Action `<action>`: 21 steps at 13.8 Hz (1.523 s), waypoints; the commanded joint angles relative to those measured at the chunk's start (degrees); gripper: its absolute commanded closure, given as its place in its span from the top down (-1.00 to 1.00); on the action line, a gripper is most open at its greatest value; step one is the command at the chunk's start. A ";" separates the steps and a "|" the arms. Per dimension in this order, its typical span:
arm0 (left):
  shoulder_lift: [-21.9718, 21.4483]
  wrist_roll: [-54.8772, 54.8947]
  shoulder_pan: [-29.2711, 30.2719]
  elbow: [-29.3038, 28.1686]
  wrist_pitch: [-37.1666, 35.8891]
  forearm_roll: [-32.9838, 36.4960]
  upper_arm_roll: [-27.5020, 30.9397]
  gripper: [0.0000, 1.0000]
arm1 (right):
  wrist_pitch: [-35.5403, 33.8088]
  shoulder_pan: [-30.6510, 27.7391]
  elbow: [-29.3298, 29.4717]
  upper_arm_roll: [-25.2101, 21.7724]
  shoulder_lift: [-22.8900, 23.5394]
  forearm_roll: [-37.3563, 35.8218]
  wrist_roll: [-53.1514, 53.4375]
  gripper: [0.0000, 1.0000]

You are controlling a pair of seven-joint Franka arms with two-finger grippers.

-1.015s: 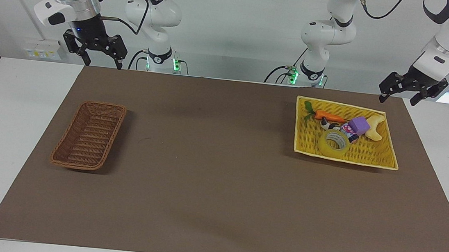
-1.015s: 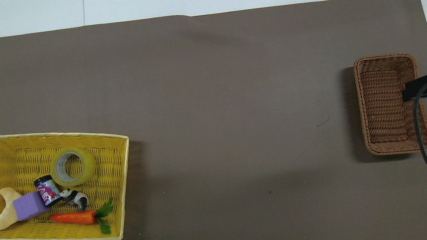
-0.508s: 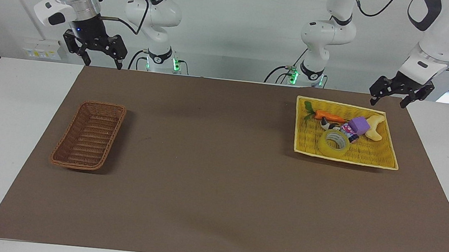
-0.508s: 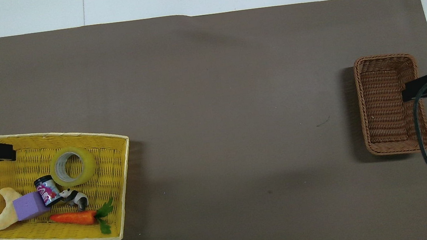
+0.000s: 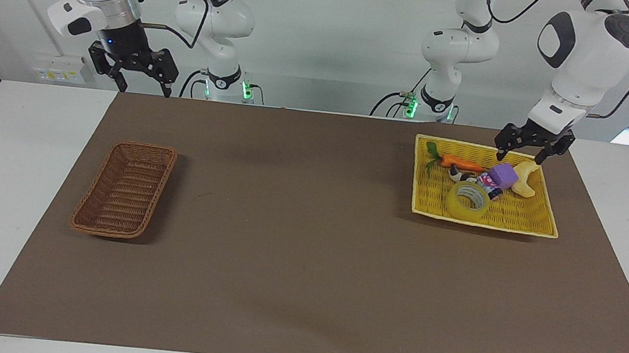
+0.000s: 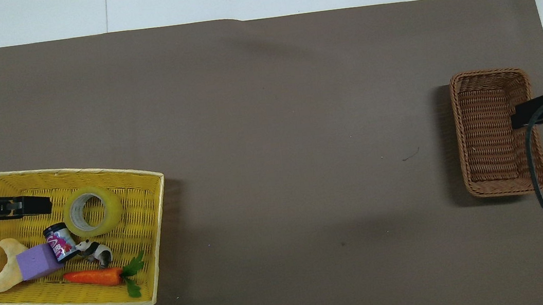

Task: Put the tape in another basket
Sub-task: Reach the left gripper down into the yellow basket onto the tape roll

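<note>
A yellow tray (image 5: 523, 222) holds a carrot (image 5: 462, 163), purple block (image 5: 503, 175) and small jar (image 6: 58, 243).

glossy tape (image 5: 467, 199), woven wicker basket (image 5: 124, 190), matt mat (image 5: 307, 256).

Tape (image 6: 93, 211) in yellow tray (image 6: 157, 239); basket (image 6: 497, 131) apart.

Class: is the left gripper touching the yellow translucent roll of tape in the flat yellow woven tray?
Apart. The facing view shows the left gripper raised over the tray's robot-side edge, with open air between it and the tape.
</note>
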 commanded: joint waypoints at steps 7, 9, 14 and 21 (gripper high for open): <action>-2.22 -2.39 -0.10 -15.62 17.29 -3.34 0.64 1.00 | 1.38 -0.53 -1.72 0.42 -1.33 -0.58 -0.02 1.00; -0.47 -2.21 -0.01 -16.58 20.26 -3.25 0.73 1.00 | 1.38 -0.53 -1.72 0.42 -1.42 -0.58 -0.02 1.00; 3.23 -1.33 -0.80 -22.12 30.73 -3.07 0.73 1.00 | 1.38 -0.53 -1.72 0.42 -1.42 -0.58 -0.02 1.00; 4.64 -1.07 -0.01 -25.98 36.18 -2.72 0.82 0.74 | 1.38 -0.53 -1.72 0.42 -1.42 -0.58 -0.02 1.00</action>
